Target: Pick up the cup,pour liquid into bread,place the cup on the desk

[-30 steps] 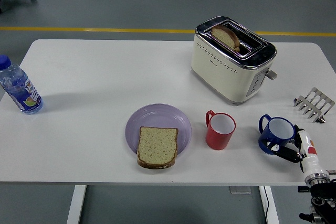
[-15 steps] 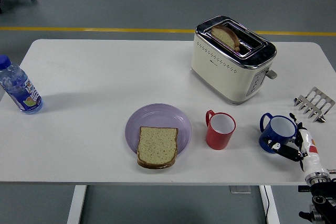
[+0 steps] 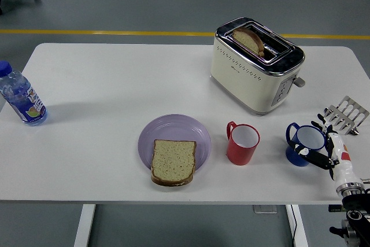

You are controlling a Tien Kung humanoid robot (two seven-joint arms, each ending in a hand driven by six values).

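- While the right arm is coming in from the lower right corner, the right hand [image 3: 324, 148] is sitting at the blue cup [image 3: 305, 141], with its black fingers [image 3: 306, 153] spread open around the cup's near and right sides; the hand is opening wide and letting go of the cup, and the cup is standing upright on the table [image 3: 104, 85] near its right front edge.
- Lying at the front middle of the table, a slice of bread [image 3: 173, 162] is resting flat on a purple plate [image 3: 173, 131], overhanging the plate's near rim.
- Standing just to the right of the plate, a red cup [image 3: 242, 143] is showing a white inside, with its handle pointing left toward the plate; it is sitting between the plate and the blue cup, apart from both.
- Sitting beyond the hand at the right edge, a small metal rack [image 3: 346, 113] is lying close to the fingertips, though contact cannot be told.
- Standing at the far left edge, a water bottle [image 3: 21, 95] with a blue cap is leaning slightly in the view.
- Farther back on the right half, a cream toaster [image 3: 254, 65] with a chrome top is holding a second slice of toast [image 3: 250, 40] poking up out of one slot.
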